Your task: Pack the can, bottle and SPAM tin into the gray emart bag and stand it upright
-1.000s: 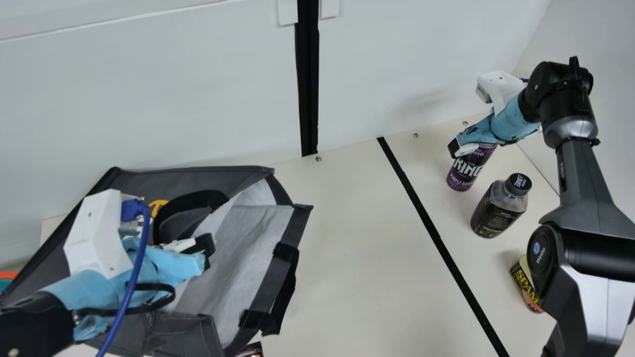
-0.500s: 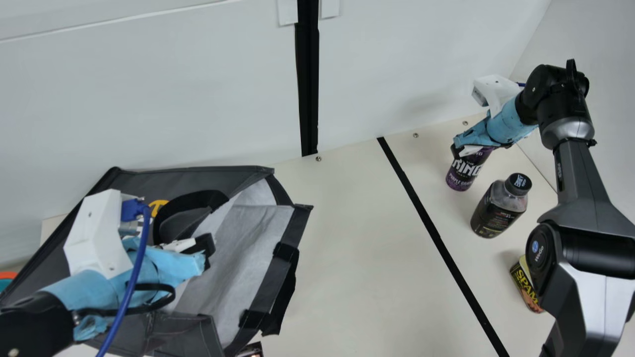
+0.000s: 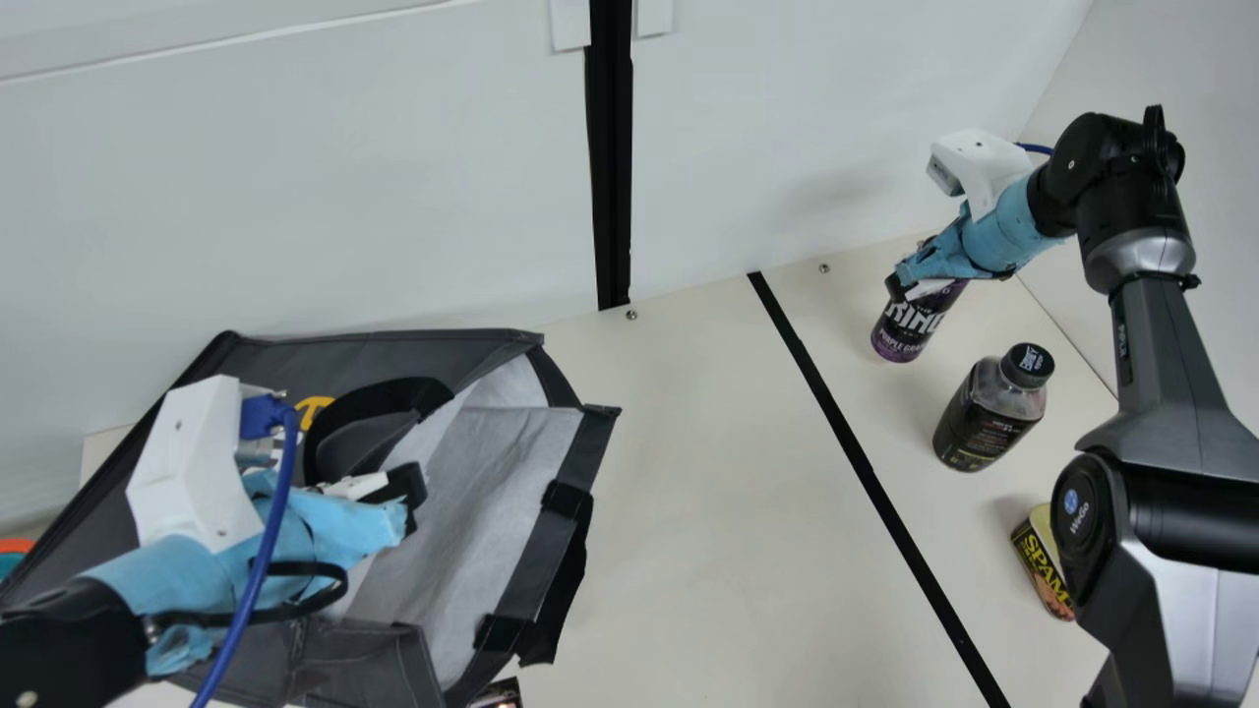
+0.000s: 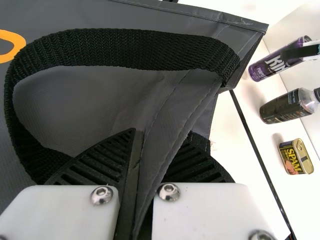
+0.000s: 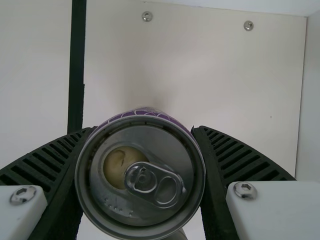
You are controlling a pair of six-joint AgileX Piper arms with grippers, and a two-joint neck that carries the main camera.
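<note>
Between the right claw's [image 3: 915, 287] fingers — the can [image 3: 907, 332].

Held between the right fingers [image 3: 905, 288], the can [image 3: 909, 323] has been shifted slightly farther from the bottle [image 3: 987, 417].

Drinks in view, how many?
2: the purple can, held by the right gripper, and the bottle on the table, between can and SPAM tin. More could hide inside the bag.
</note>
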